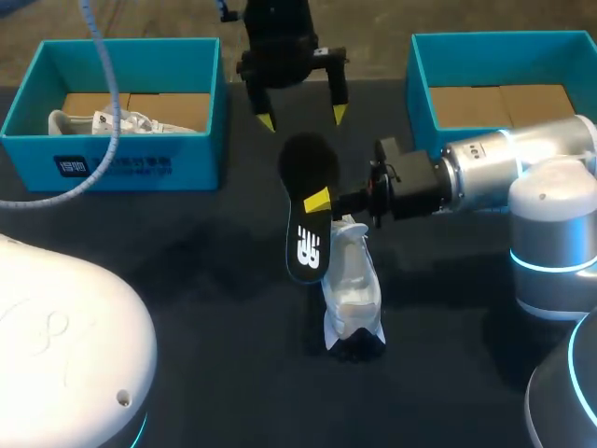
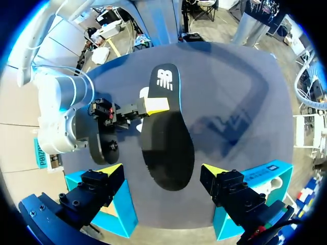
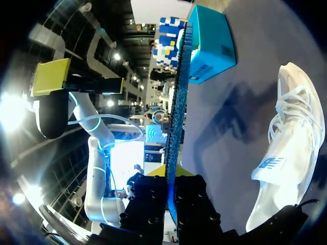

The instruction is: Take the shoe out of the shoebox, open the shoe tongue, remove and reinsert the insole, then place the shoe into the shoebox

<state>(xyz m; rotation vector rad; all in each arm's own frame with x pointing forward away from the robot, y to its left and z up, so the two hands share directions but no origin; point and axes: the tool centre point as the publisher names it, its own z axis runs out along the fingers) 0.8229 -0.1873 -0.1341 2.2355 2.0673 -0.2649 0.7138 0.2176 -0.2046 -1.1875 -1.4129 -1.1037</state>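
**Insole held clear of the shoe; removal step judged complete.**

The dark table (image 1: 187, 280) carries two teal boxes. The left shoebox (image 1: 121, 163) holds a second white shoe (image 1: 112, 121). The right shoebox (image 1: 422, 103) shows only its cardboard floor, and is judged to be the one the working shoe must return to.

The right arm (image 1: 504, 163) reaches in level from its own side to the table's middle. Just beside and below its wrist, the white shoe (image 1: 353, 289) lies on the table, outside both boxes. Its laces are visible from the right wrist view.

The black insole (image 1: 308, 252) is out of the shoe and held in the air just above it. It lies lengthwise away from the robot, with its printed end nearer.

The right gripper (image 1: 322, 201) is clenched on the insole at about mid-length. One yellow tip lies on the upper face, and the right wrist view shows the insole edge-on, running out from between the fingers. This middle grip leaves both ends free, probably so one end can be fed back into the shoe.

The left gripper (image 1: 302, 118) hangs by the insole's far end with its fingers spread wide, grasping nothing. Its position suggests readiness to steady or take that end. Reinsertion and boxing are not yet done.
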